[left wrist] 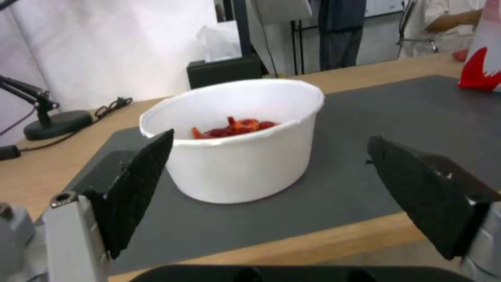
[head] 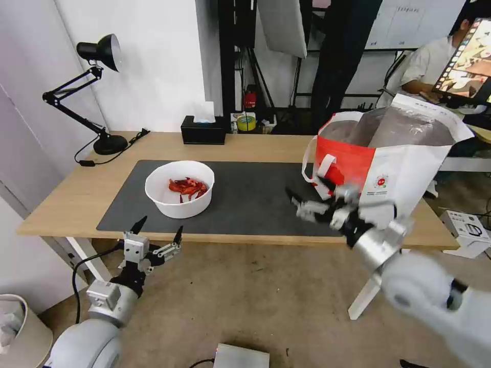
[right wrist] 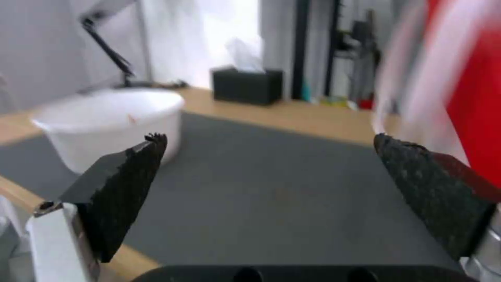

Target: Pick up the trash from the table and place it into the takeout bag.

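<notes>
The left gripper (head: 158,228) was raised in front of the body with its fingers (left wrist: 137,188) spread wide. The right gripper (head: 307,197), blurred, reached forward, its fingers (right wrist: 123,196) apparently also apart.

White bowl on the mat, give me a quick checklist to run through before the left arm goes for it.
1. White bowl upright on the dark mat: ok.
2. Left gripper open, jaws spread wide in the left wrist view: ok.
3. Left gripper lined up with the bowl, short of the table edge: ok.
4. Takeout bag upright, mouth open: ok.
5. Right gripper open, beside the bag, away from the bowl: ok.
6. Bowl's weight: cannot tell.
</notes>
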### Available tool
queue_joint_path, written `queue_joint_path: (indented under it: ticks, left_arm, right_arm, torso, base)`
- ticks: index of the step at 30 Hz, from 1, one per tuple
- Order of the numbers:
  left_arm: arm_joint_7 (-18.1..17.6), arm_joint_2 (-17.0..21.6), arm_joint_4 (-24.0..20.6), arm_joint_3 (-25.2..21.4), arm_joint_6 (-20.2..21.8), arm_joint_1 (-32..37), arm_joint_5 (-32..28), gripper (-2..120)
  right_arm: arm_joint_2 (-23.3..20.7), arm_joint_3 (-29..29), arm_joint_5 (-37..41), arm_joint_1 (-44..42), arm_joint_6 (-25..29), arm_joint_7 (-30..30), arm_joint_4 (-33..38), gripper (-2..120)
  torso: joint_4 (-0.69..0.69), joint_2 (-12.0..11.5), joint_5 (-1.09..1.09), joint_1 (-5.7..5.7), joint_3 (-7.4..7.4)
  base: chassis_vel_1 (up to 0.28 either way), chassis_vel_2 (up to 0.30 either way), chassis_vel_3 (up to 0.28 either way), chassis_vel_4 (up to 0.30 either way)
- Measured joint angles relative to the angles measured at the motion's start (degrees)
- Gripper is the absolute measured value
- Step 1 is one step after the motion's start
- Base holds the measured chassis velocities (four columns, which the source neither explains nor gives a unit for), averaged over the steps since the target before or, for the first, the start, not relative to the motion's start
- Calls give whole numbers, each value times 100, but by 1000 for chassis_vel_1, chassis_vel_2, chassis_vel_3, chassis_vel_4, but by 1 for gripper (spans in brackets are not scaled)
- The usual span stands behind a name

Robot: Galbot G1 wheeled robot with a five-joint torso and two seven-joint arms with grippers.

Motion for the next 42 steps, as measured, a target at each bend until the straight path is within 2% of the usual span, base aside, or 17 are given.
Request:
queue_joint_path:
  ticks: [1,4,9,17,27,30,33,34,35,37,41,42]
  left_arm:
    - [0,0,0,0,0,0,0,100]
    - [0,-29,-26,-88,-1,113,5,100]
    - [-1,-41,-58,-151,-5,173,2,100]
    - [-7,-17,-60,-183,-6,136,-46,100]
    - [-17,82,12,-215,-6,17,-207,100]
    - [-91,246,34,-230,67,-134,-449,100]
    - [-271,827,253,-239,390,-731,-1291,100]
    - [-271,827,253,-239,390,-731,-1291,100]
    - [-338,988,335,-251,483,-893,-1543,100]
    - [-612,1459,601,-274,700,-1335,-2216,100]
    - [-764,1727,820,-172,774,-1707,-2471,100]
    - [-902,2015,1073,19,899,-2229,-2867,100]
  right_arm:
    - [0,0,0,0,0,0,0,100]
    - [347,169,-628,-667,168,324,-128,100]
    - [533,421,-893,-1132,342,408,-256,100]
    - [548,758,-905,-1576,474,326,-319,100]
    - [532,785,-913,-1640,481,307,-318,100]
    - [530,784,-911,-1633,481,306,-317,100]
    - [528,782,-907,-1624,481,303,-315,100]
    - [528,782,-907,-1624,481,303,-315,100]
    - [528,781,-905,-1623,480,303,-315,100]
    - [526,779,-902,-1618,476,302,-314,100]
    - [526,778,-900,-1615,474,301,-313,100]
    - [525,776,-898,-1612,470,301,-312,100]
  torso:
    - [0,0,0,0,0]
    - [-1,0,-1,0,0]
    - [-1,0,0,0,0]
    - [-1,0,0,0,0]
    - [0,0,0,0,1]
    - [1,0,-1,0,1]
    - [0,0,-1,0,1]
    - [0,0,-1,0,1]
    - [-2,0,-1,1,1]
    - [1,-1,0,1,2]
    - [1,0,0,1,2]
    - [0,0,-2,1,2]
  base:
    - [0,0,0,0]
    - [0,0,0,0]
    - [0,0,0,0]
    - [0,0,0,0]
    - [0,0,0,0]
    - [0,0,0,0]
    - [0,0,0,0]
    - [0,0,0,0]
    - [0,0,0,0]
    - [0,0,0,0]
    - [0,0,0,0]
    - [0,0,0,0]
